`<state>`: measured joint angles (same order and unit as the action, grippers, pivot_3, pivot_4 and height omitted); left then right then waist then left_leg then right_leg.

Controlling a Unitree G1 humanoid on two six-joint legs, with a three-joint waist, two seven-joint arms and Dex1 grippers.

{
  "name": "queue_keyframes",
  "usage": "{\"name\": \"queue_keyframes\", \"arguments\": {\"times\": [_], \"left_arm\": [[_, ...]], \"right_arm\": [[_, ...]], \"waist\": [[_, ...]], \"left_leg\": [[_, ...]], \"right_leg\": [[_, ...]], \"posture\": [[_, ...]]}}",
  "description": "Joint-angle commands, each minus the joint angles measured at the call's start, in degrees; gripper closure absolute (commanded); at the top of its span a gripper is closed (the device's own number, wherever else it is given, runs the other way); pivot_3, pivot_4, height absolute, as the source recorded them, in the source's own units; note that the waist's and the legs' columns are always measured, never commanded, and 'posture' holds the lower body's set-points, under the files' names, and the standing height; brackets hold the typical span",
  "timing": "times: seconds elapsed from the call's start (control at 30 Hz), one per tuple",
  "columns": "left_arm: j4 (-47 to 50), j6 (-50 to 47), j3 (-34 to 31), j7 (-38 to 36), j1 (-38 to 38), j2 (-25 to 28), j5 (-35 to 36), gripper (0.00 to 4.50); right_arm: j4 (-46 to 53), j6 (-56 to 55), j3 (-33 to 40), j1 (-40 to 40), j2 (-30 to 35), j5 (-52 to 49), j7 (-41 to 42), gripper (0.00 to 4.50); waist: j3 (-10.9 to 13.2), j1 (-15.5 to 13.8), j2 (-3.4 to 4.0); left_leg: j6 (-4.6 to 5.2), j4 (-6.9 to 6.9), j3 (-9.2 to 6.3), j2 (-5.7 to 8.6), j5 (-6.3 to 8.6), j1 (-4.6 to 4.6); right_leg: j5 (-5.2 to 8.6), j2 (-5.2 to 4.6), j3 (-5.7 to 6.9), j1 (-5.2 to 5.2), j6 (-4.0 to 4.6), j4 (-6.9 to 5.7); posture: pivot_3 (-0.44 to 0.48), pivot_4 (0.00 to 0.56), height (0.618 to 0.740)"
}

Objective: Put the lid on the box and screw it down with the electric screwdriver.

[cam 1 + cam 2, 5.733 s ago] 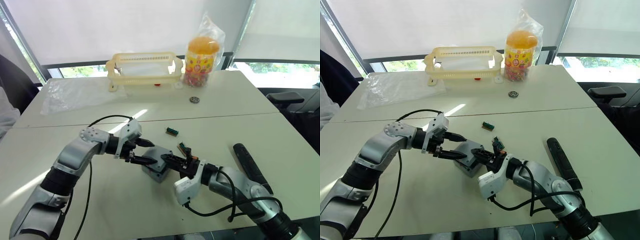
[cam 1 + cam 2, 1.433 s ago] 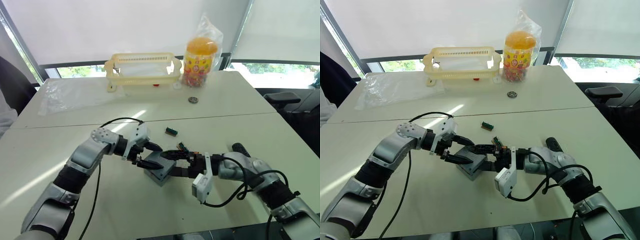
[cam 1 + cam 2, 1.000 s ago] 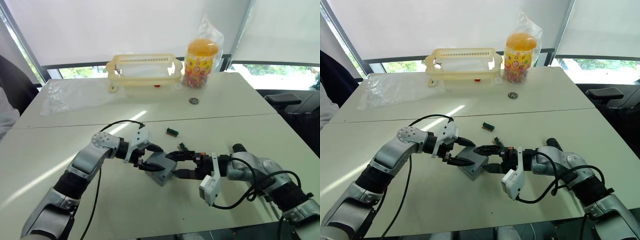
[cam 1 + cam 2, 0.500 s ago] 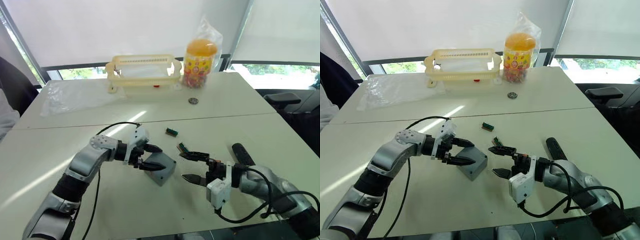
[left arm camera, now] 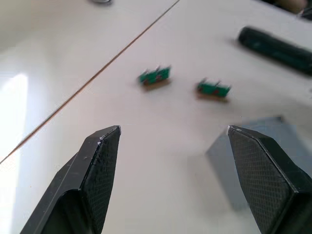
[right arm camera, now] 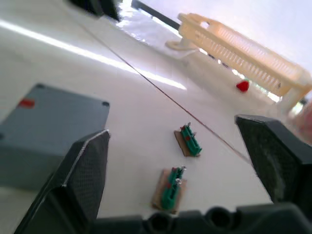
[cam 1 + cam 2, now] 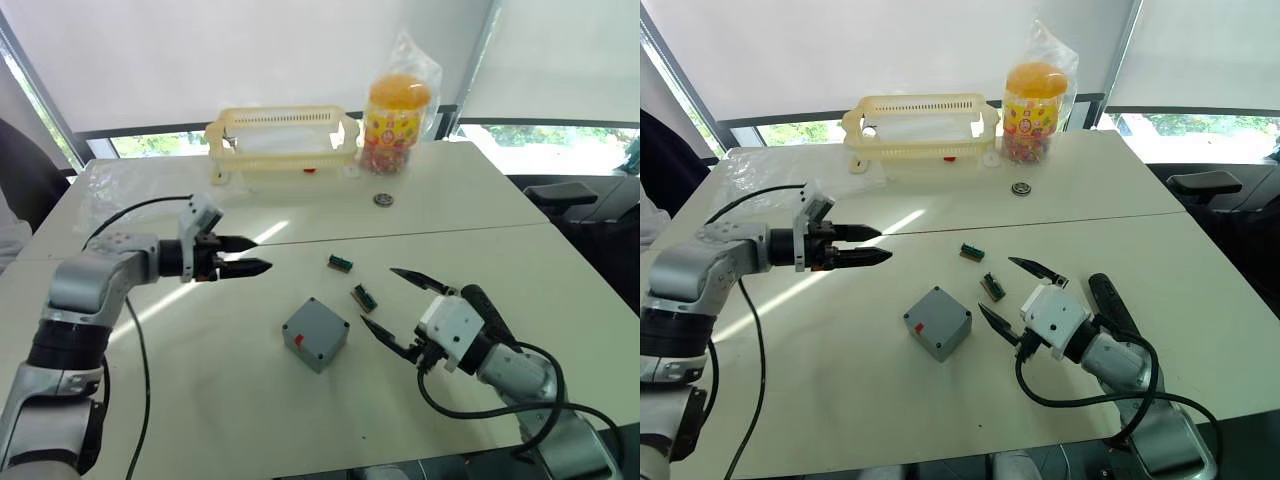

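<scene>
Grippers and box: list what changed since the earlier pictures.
Both grippers let go of the box and backed off: the left gripper drew back to its own side, the right gripper to its side, both open. The box stays closed; green pieces, electric screwdriver and basket unmoved.

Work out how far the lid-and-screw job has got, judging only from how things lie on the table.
Done: the lid appears seated on the box, which stands alone on the table. In hand: nothing; the left hand and the right hand are both open and clear of it. Left: the electric screwdriver lies by the right arm, ungrasped, so screwing down looks not yet started.
</scene>
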<state>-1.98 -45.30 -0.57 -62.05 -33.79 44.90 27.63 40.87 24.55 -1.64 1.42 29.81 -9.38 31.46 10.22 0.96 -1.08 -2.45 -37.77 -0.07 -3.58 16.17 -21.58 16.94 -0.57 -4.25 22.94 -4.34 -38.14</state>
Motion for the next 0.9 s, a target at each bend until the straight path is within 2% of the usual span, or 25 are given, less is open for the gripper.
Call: {"name": "queue_keyframes", "arguments": {"times": [0.03,0.07,0.1,0.17,0.2,0.3,0.37,0.4,0.57,0.77,0.9], "left_arm": [[5.75,2.54,0.04,-0.07,3.42,0.53,-0.24,0.92],[6.83,3.39,0.49,-0.06,4.95,0.72,-0.8,0.92],[7.86,4.19,0.9,-0.23,6.22,0.78,-1.14,0.92],[6.67,5.61,1.06,-0.18,6.99,-1.19,-0.87,1.47],[6.66,6.3,1.31,0.35,7.48,-2.23,-0.87,1.83],[7.57,7.19,2.73,1.2,7.51,-4.87,-0.96,3.28],[5.74,8.73,4.18,1.16,6.65,-6.49,-2.13,4.42],[4.04,10.5,5.69,0.82,6.36,-7.11,-3.69,4.5],[0.01,14.01,9.87,-0.49,5.62,-9.63,-6.52,4.5],[3.05,12.64,9.85,-0.89,9.28,-8.81,-5.75,4.5],[5.88,10.92,9.25,-0.5,11.3,-8.16,-4.67,4.5]], "right_arm": [[6.71,17.51,8.91,-1.39,0.1,-17.04,0.06,0.03],[7.33,21.09,11.7,-2.0,0.67,-21.82,0.33,0.03],[7.44,24.17,14.18,-2.75,1.37,-26.06,0.5,0.27],[5.85,25.75,15.57,-3.43,3.08,-28.43,1.63,0.94],[5.46,25.44,16.1,-2.25,3.98,-28.6,2.41,1.44],[5.87,25.19,17.32,2.96,6.6,-30.04,4.83,2.92],[6.33,26.04,15.69,5.12,8.35,-30.63,5.6,4.1],[7.22,26.7,13.9,6.12,9.68,-30.74,6.19,4.47],[7.49,26.0,6.32,4.8,11.46,-26.99,3.83,4.47],[3.52,23.4,-3.3,1.23,9.6,-21.63,1.98,4.47],[0.44,22.05,-7.14,-1.08,8.12,-19.23,1.78,4.47]], "waist": [[0.05,-0.53,-0.09],[0.08,-0.57,-0.14],[0.09,-0.5,-0.15],[0.13,-0.36,-0.2],[0.13,-0.41,-0.2],[0.13,-0.36,-0.2],[0.12,-0.17,-0.2],[0.12,-0.02,-0.18],[0.12,0.41,-0.2],[0.12,0.08,-0.2],[0.13,0.04,-0.2]], "left_leg": [[0.0,0.0,0.0,0.01,0.0,-0.08],[0.0,0.0,-0.01,0.01,0.0,-0.11],[-0.01,-0.01,0.0,0.02,0.0,-0.16],[-0.01,-0.02,0.07,0.04,0.0,-0.19],[-0.01,-0.02,0.07,0.05,0.0,-0.19],[0.0,-0.01,0.03,0.07,0.01,-0.2],[0.0,0.02,0.02,0.06,0.01,-0.31],[0.0,0.01,0.0,0.07,0.0,-0.43],[0.01,0.03,-0.05,0.07,0.01,-0.41],[0.01,0.01,-0.09,0.07,0.01,-0.67],[0.01,-0.01,-0.08,0.07,0.01,-0.73]], "right_leg": [[0.01,-0.03,0.03,0.03,0.01,0.04],[0.01,-0.06,0.04,0.03,0.02,0.07],[0.01,-0.1,0.06,0.04,0.02,0.1],[0.01,-0.14,0.02,0.04,0.03,0.14],[0.0,-0.14,0.01,0.06,0.03,0.15],[0.01,-0.11,0.04,0.07,0.03,0.16],[0.01,-0.06,0.03,0.19,0.01,0.16],[-0.02,-0.06,0.03,0.3,-0.04,0.14],[-0.08,0.02,0.02,0.37,-0.13,0.1],[-0.09,0.0,0.05,0.58,-0.18,0.11],[-0.09,-0.02,0.06,0.62,-0.18,0.12]], "posture": [[0.0,0.15,0.74],[0.0,0.15,0.74],[0.0,0.15,0.74],[0.0,0.15,0.74],[0.0,0.15,0.74],[0.0,0.15,0.74],[0.0,0.15,0.74],[0.0,0.15,0.74],[0.0,0.15,0.74],[0.0,0.15,0.74],[0.0,0.15,0.74]]}}
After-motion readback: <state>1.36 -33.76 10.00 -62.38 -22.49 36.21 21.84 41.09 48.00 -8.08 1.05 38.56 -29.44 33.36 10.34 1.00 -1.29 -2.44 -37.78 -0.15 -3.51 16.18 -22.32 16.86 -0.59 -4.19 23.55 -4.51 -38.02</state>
